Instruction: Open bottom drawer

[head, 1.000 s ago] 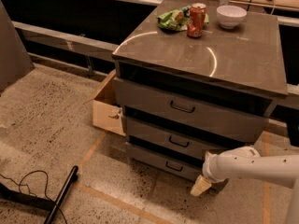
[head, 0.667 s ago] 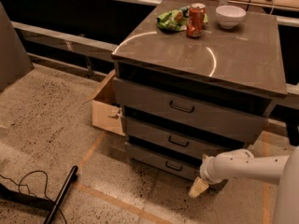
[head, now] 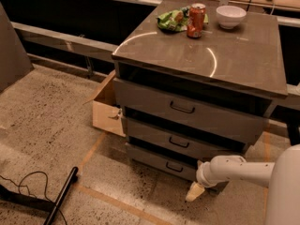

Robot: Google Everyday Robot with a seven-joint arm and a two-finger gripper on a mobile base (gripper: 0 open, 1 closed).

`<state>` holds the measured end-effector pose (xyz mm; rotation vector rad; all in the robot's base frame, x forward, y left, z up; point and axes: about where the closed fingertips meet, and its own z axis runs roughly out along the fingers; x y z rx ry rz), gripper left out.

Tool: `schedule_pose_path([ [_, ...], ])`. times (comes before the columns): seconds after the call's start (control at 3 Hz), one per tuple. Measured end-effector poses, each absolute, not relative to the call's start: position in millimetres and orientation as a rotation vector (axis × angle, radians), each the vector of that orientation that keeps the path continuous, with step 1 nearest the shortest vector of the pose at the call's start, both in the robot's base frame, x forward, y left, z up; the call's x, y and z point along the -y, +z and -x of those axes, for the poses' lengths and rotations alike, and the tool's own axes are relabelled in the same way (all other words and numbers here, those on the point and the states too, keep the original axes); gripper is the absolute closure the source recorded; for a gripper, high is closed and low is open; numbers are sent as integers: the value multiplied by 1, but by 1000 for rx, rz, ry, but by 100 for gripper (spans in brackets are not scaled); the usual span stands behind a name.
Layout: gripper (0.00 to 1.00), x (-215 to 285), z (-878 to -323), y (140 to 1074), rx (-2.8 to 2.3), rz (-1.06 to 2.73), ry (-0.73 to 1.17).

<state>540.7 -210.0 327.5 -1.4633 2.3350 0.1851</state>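
Note:
The bottom drawer (head: 157, 161) is the slimmest front of the grey-brown cabinet, low near the floor, with a small black bar handle (head: 174, 168). It looks pushed in, roughly flush below the middle drawer. My white arm reaches in from the lower right. The gripper (head: 194, 192) hangs just right of the handle, at the drawer's right end, its cream fingertips pointing down at the floor and slightly in front of the drawer face. It holds nothing that I can see.
The mid-sized drawer (head: 176, 142) and tallest drawer (head: 187, 109) sit above. On the cabinet top stand a red can (head: 196, 20), a green bag (head: 172, 20) and a white bowl (head: 230, 16). A cardboard box (head: 107, 109) stands left of the cabinet. A black pole (head: 61, 196) and cable lie on the floor.
The arm has shifted a little left along the bottom drawer front. The drawers have not moved.

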Motion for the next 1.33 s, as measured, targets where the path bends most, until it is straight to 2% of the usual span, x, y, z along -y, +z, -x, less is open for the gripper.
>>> schedule_pose_path([
  [0.67,0,213,-560,280,-2284,1408,288],
  [1.33,0,213,-574,258,-2239,1372,305],
])
